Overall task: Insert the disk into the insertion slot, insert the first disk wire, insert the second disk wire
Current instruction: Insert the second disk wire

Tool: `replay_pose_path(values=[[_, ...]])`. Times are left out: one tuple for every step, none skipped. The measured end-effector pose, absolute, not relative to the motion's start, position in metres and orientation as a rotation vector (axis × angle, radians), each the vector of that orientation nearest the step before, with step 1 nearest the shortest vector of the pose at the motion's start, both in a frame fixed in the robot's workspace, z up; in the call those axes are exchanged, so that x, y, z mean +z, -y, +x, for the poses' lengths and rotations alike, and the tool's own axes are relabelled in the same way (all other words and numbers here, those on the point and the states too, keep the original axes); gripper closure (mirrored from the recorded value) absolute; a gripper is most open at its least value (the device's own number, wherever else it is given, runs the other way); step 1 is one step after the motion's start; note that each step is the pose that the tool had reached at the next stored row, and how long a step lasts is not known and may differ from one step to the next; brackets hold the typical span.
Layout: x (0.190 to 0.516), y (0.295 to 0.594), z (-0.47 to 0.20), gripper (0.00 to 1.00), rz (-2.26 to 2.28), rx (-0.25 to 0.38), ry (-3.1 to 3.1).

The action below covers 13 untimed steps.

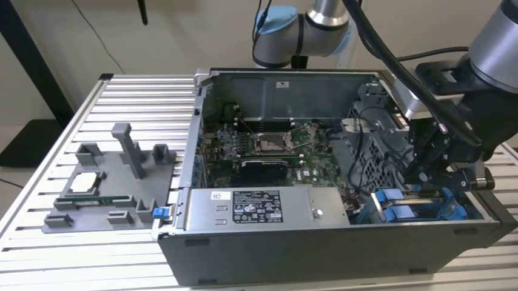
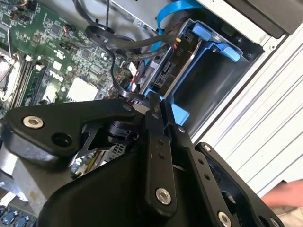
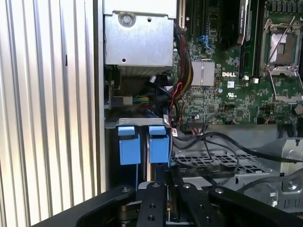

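gripper (image 2: pixel 154 101) fingers pinched nearly together at the disk (image 2: pixel 163 71) end, already seated in the insertion slot (image 2: pixel 208 75), so we're on wire work, needing careful alignment with the connector.

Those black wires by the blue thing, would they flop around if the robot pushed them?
Probably yes. The black wires hang in loose loops over the green circuit board, so they look bendy, not stiff. They seem thin and likely light. A push would probably slide them aside near the blue carrier, and they might spring back.
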<state>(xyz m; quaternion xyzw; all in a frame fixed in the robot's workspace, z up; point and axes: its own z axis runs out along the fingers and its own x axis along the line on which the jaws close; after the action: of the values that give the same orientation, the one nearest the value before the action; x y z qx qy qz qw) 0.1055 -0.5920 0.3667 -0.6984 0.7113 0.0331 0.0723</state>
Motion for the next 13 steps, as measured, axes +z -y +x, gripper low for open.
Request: replay_pose_path(values=[[0.366, 0.592, 0.106, 1.00, -2.098, 0.099, -2.137], [0.366, 0.592, 0.108, 1.00, -2.098, 0.099, -2.137], [0.365, 0.592, 0.109, 1.00, -2.098, 0.099, -2.137], [0.365, 0.592, 0.110, 1.00, -2.098, 0.099, -2.136], [0.364, 0.592, 0.111, 1.00, -2.097, 0.098, -2.136], [0.364, 0.592, 0.112, 1.00, -2.097, 0.098, -2.136], [0.363, 0.592, 0.113, 1.00, -2.097, 0.097, -2.135], [0.362, 0.592, 0.114, 1.00, -2.097, 0.097, -2.135], [0.362, 0.592, 0.116, 1.00, -2.097, 0.097, -2.135], [0.361, 0.592, 0.117, 1.00, -2.096, 0.096, -2.135], [0.361, 0.592, 0.118, 1.00, -2.096, 0.096, -2.134], [0.360, 0.592, 0.119, 1.00, -2.096, 0.096, -2.134], [0.359, 0.592, 0.121, 1.00, -2.096, 0.095, -2.134]])
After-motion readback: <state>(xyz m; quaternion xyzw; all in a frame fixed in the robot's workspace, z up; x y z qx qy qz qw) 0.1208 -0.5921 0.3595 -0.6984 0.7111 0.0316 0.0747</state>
